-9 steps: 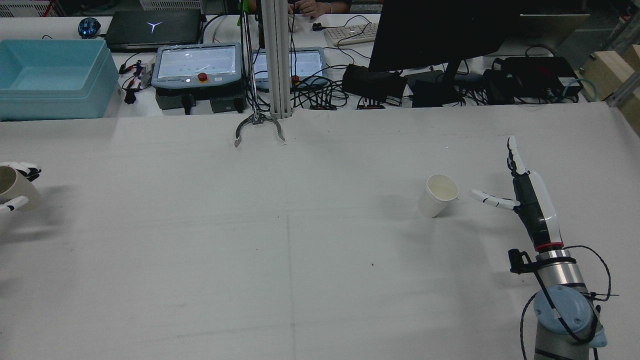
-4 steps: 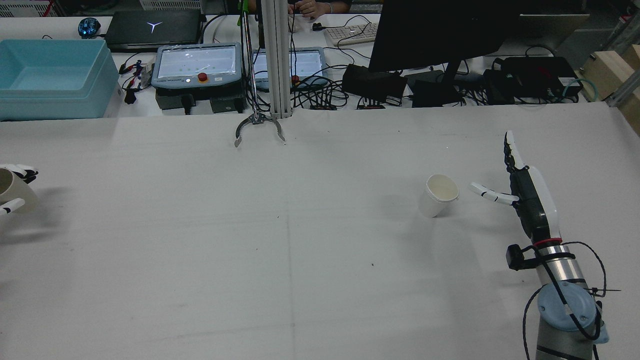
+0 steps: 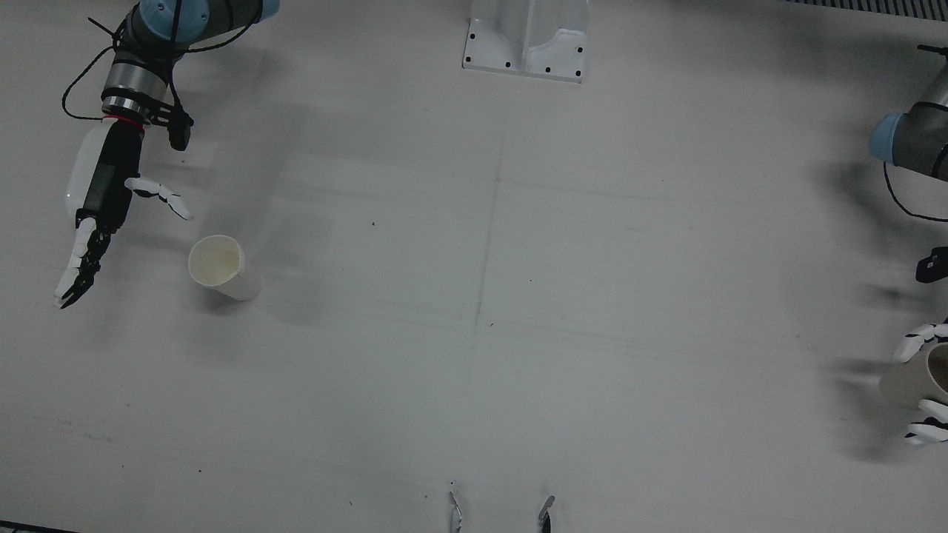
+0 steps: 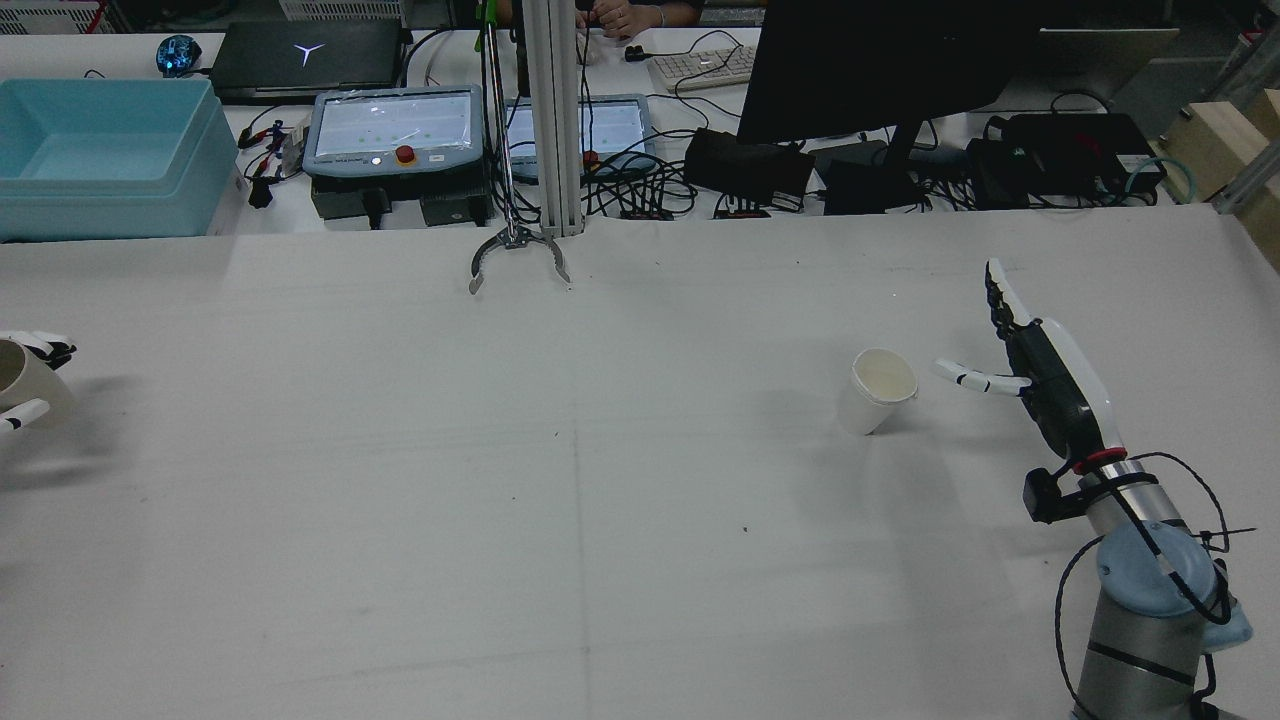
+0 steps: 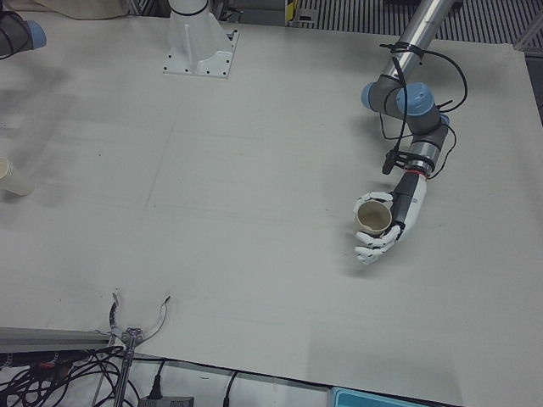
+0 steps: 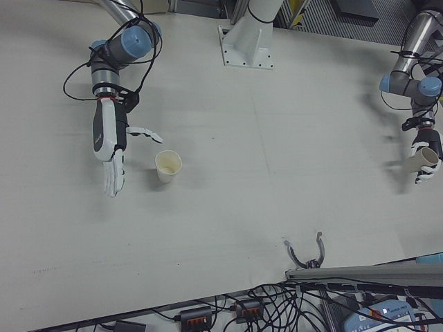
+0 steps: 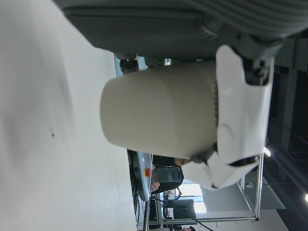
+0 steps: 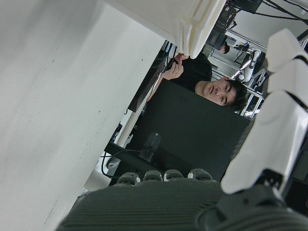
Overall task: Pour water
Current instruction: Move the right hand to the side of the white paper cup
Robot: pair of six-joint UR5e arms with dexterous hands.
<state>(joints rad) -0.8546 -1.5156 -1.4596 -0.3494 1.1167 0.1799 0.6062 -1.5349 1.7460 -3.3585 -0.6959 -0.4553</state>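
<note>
Left hand (image 5: 386,222) holds a paper cup (image 5: 372,217) well apart from the standing white cup (image 4: 876,390) on the counter (image 4: 560,480). Right hand (image 4: 1030,360), fingers spread and empty, sits just beside that standing cup, not touching. Grasp one done; second grasp and the pour look outstanding.

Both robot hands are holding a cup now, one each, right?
Not quite. Only the left hand holds a cup, as the left-front view shows. The right hand is open beside the other cup, which stands alone on the table; the right-front view shows a gap between them.
</note>
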